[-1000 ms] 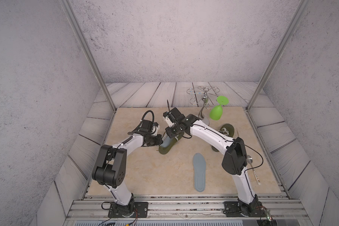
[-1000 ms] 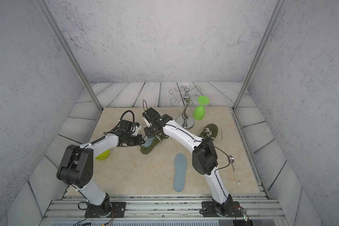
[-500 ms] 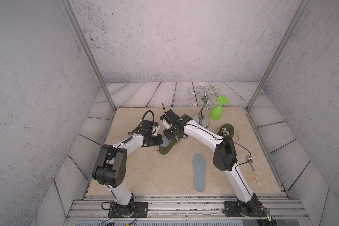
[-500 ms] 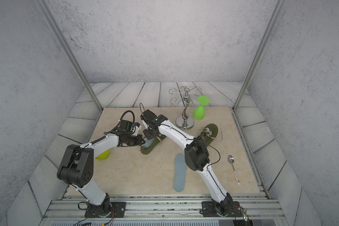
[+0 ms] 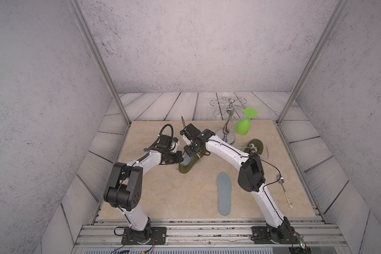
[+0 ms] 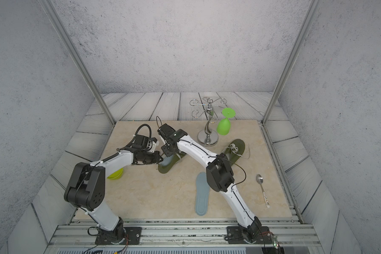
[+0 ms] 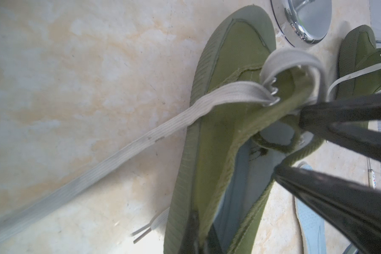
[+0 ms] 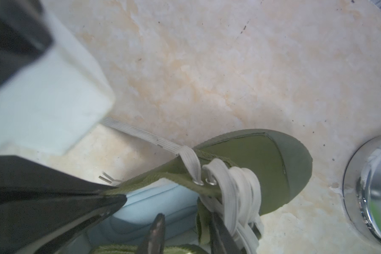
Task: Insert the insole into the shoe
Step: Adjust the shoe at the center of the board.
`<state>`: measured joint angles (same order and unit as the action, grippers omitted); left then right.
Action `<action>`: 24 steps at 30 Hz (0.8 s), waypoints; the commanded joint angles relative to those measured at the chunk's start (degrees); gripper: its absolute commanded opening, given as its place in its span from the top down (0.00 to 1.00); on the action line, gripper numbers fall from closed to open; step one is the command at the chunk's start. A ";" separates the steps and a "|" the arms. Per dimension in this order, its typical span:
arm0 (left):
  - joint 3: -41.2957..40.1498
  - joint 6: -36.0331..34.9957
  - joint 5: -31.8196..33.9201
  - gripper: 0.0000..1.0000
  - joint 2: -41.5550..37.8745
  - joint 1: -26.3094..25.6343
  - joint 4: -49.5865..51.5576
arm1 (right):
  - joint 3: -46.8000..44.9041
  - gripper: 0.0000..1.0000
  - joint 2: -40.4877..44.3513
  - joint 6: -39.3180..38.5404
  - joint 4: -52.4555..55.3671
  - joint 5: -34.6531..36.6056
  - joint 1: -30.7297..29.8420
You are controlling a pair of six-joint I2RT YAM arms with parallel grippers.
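Top views are read with the beige marbled mat (image 5: 163, 198) as a clock face, six o'clock at the arm bases. Nearest, at five o'clock, a loose blue-grey foam insole (image 5: 224, 193) is seen lying flat on the mat, well apart from both shoes. At four o'clock a metal spoon with a white handle (image 5: 285, 191) is laid, bowl end away from the bases. At nine o'clock a yellow-green bowl (image 6: 115, 174) is shown in a top view, partly hidden behind the left arm.

Close to the centre, on its nine-o'clock side, an olive-green canvas shoe (image 5: 185, 172) is stood on its sole, heel toward seven o'clock and toe toward one. A second, pale blue insole (image 8: 154, 204) is seen lying inside it, its front end hidden under the laced part. The left gripper (image 7: 202, 238) is pinched tight on the shoe's collar rim on the nine-o'clock side. On the opposite side the laced eyelet flap is held loosely between the fingers of the right gripper (image 8: 186, 214), which are still part open. A flat white lace (image 7: 119, 154) is trailed from the eyelets across the mat beneath the left wrist.

Farther off, at two o'clock, a second olive-green shoe with loose white laces (image 5: 256, 145) is found. At one o'clock a chrome stemware stand (image 5: 226, 138) is set, its round base just beside the held shoe's toe, and a bright green plastic goblet (image 5: 243, 127) is hung upside down from it.
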<state>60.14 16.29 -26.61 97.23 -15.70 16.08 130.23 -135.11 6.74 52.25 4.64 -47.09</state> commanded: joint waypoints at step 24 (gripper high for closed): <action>0.42 -0.14 -3.17 1.00 -0.11 0.41 -3.81 | -1.95 0.97 -4.29 -1.61 -1.47 8.46 -0.55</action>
<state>60.14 16.45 -27.38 97.38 -15.53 15.84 129.40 -135.55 5.13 50.39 12.08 -47.51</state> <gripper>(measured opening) 0.047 0.052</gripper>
